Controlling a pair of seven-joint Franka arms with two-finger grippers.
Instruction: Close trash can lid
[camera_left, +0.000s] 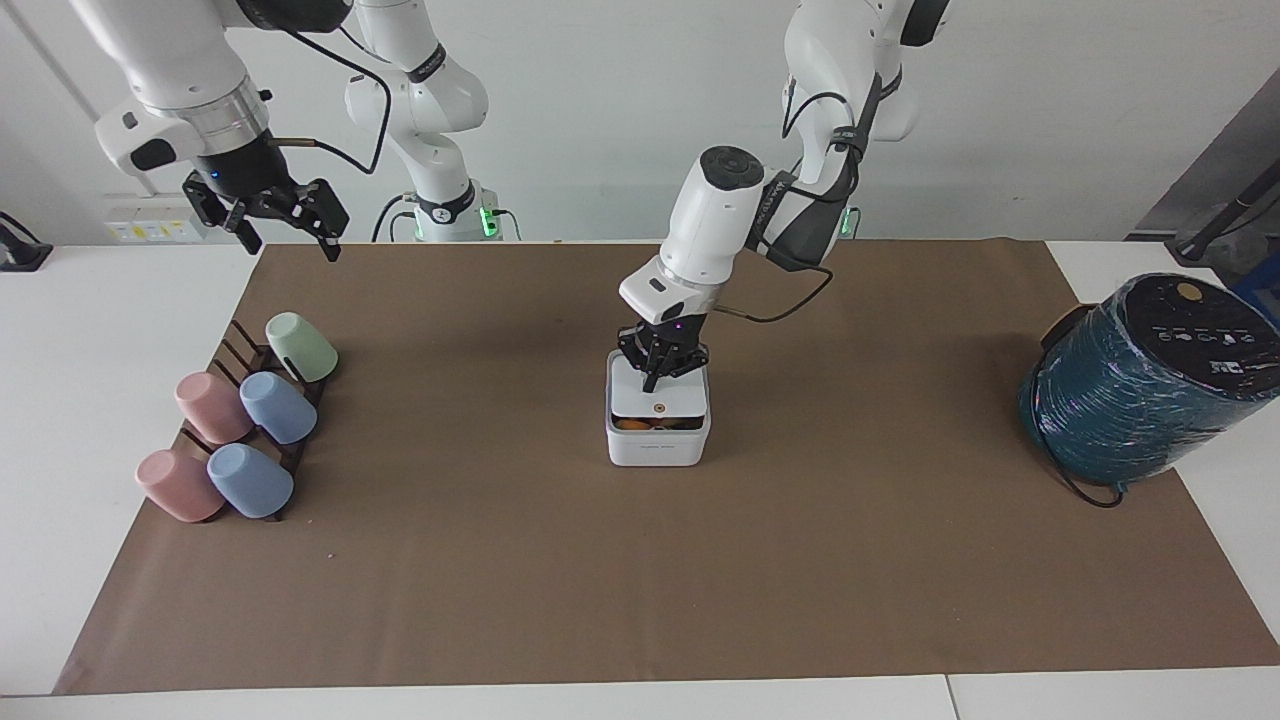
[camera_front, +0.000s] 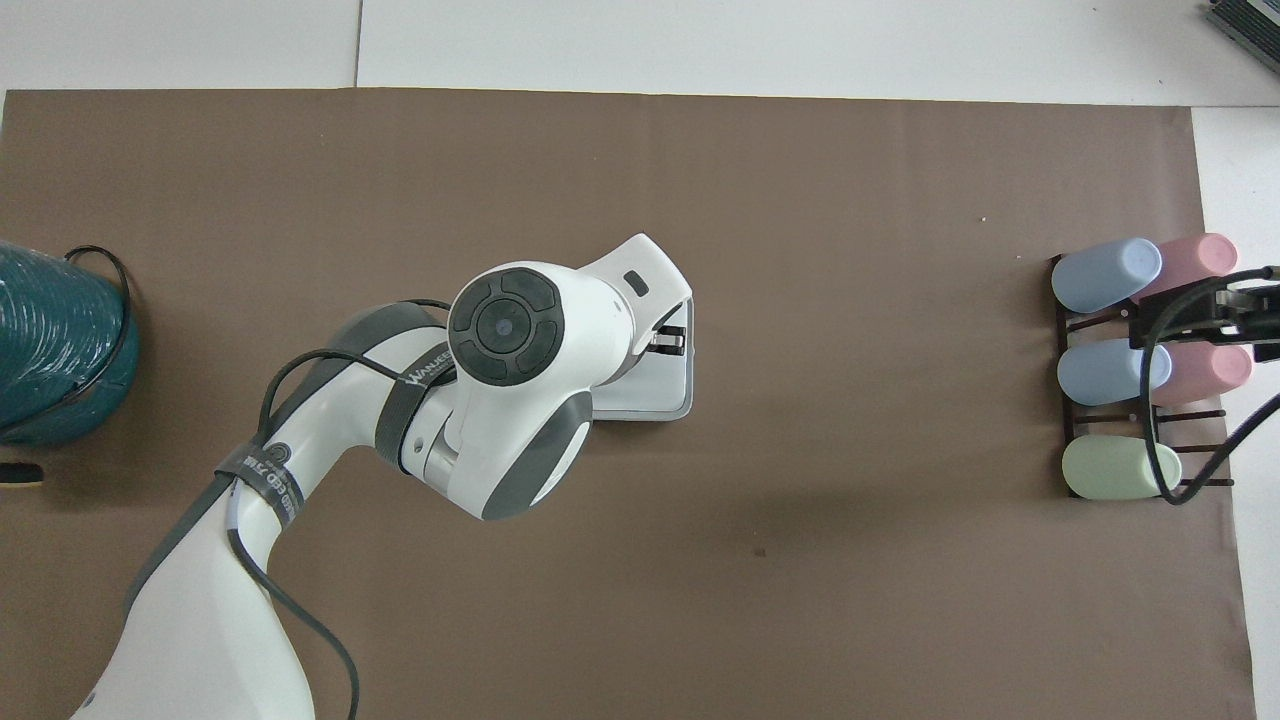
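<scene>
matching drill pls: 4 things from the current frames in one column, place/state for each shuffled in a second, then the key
Things:
1. lid
2. left gripper
3. right gripper
4. green cup

Place or state:
A. waits up in the air, over the table's edge at the right arm's end
B. lies on the rack, the cup nearest the robots
C. tips down on the lid, above the trash can
D. almost shut, a thin gap showing food under its front edge

Pairs: 1-D, 2-C, 3-A, 4-B
</scene>
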